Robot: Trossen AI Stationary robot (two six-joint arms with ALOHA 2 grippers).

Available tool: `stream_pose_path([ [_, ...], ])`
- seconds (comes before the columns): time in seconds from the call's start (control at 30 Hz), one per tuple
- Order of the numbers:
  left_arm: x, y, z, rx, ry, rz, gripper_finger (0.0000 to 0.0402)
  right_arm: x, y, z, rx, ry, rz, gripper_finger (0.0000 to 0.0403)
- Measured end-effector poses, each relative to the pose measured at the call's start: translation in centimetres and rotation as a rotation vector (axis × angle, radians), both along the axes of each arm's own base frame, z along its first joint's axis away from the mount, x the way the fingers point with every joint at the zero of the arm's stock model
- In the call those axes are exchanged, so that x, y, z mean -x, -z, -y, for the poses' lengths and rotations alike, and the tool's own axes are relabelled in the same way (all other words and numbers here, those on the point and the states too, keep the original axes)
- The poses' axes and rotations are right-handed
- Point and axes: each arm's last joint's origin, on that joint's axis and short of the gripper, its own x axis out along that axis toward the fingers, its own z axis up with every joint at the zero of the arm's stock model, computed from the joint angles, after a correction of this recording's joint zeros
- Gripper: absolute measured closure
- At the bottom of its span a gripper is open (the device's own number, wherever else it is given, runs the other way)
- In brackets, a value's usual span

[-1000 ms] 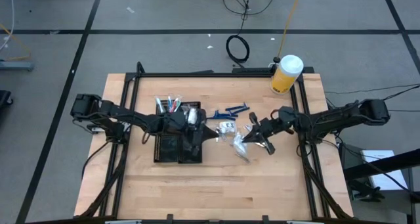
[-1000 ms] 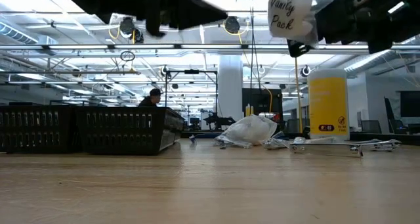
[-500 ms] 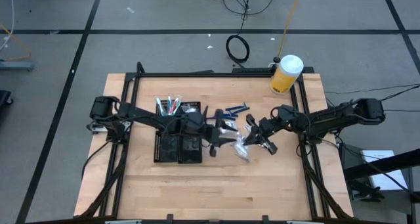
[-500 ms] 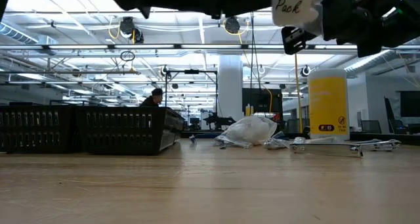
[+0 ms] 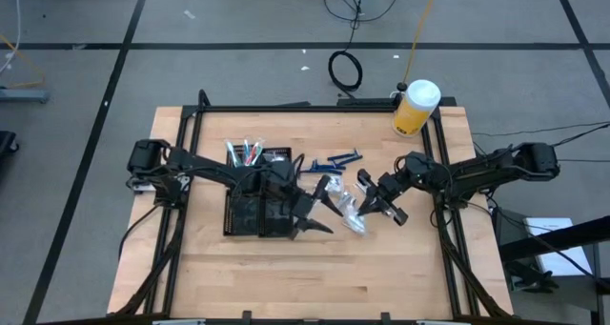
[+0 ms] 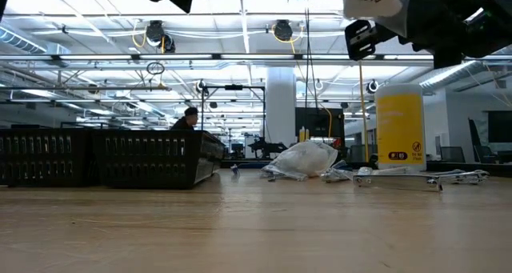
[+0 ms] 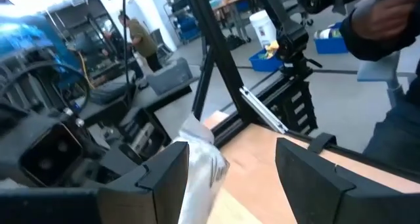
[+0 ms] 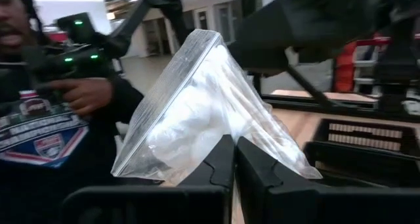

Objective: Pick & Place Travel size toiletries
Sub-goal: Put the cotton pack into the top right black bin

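Hanging above the tabletop [image 5: 381, 268], the clear packet [image 5: 349, 211] is pinched in the right claw [image 5: 371, 203], well clear of the wood; the low view shows it only at the top edge, with "Pack" printed on it.

- Packet: a clear zip bag with white contents. In the right wrist view its sealed edge points away from the claw and one corner sits between the fingers [image 8: 216, 161], which are closed tight on it.
- Long axis, high view: runs diagonally from the back left toward the robot's right and the front edge of the tabletop.
- Left claw [image 5: 310, 213]: just beside the packet, between it and the black tray [image 5: 257, 215]. Fingers spread apart, holding nothing. Its own wrist view has the packet hanging close in front of the left finger, partly in the gap; contact I can't tell.
- Nearer arm: right one has it; left is the closer free one and sits on the tray side, so this looks like a hand-over setup, judging by the layout.
- Elsewhere: more packets [image 6: 304, 159] piled on the tabletop, blue razors [image 5: 335, 160] behind them, sticks [image 5: 244, 152] already in the tray, yellow jar [image 5: 416, 108] at the back corner.
- Person [image 8: 46, 106] standing beyond the table, not involved.
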Motion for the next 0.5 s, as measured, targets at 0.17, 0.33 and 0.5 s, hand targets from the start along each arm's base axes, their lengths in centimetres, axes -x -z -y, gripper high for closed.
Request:
stream_pose_path([
  [0.17,-1.3,0.2,0.0,0.001,-0.021,-0.001,0.0176,0.0,-0.1,-0.1,-0.003,0.013,0.006,0.0403],
  [0.33,-2.9,0.7,-0.6,-0.007,-0.089,-0.006,0.0176,0.0,0.0,-0.3,-0.004,0.005,-0.003,0.0403],
  [0.5,-3.8,0.7,-0.6,0.003,-0.023,-0.002,0.0176,0.0,0.1,-0.3,-0.003,0.005,-0.011,0.0403],
])
